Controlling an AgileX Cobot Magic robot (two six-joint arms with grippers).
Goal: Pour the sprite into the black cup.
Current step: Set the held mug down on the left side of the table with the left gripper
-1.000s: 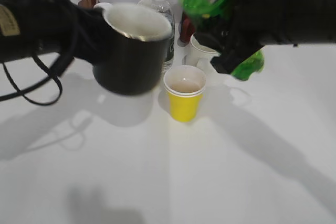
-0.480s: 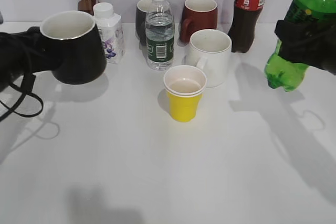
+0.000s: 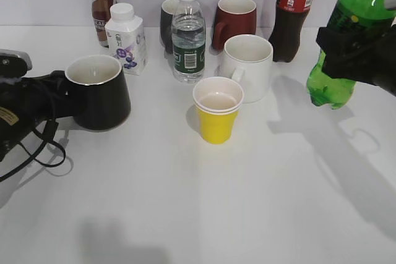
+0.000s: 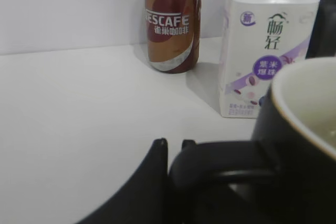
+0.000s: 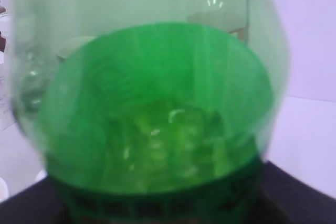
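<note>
The black cup (image 3: 99, 93) stands upright on the table at the left, white inside. My left gripper (image 3: 57, 94) is shut on its loop handle. In the left wrist view the cup (image 4: 302, 145) fills the right side, and my gripper (image 4: 174, 148) clamps the handle (image 4: 226, 158). The sprite (image 3: 343, 35) is a green bottle held above the table at the far right, leaning a little right, with my right gripper (image 3: 359, 60) shut around its body. In the right wrist view the sprite (image 5: 157, 119) fills the frame and hides the fingers.
A yellow paper cup (image 3: 216, 112) stands mid-table, with a white mug (image 3: 247, 66) behind it. At the back are a Nescafe bottle (image 3: 101, 1), a white carton (image 3: 125, 40), a small dark mug (image 3: 166, 23), a clear water bottle (image 3: 188, 35), a dark red mug (image 3: 235, 20) and a cola bottle (image 3: 293, 17).
The left gripper has carried the black cup from mid-air left and down onto the table. The right gripper has swung the sprite to the right and back towards upright.
</note>
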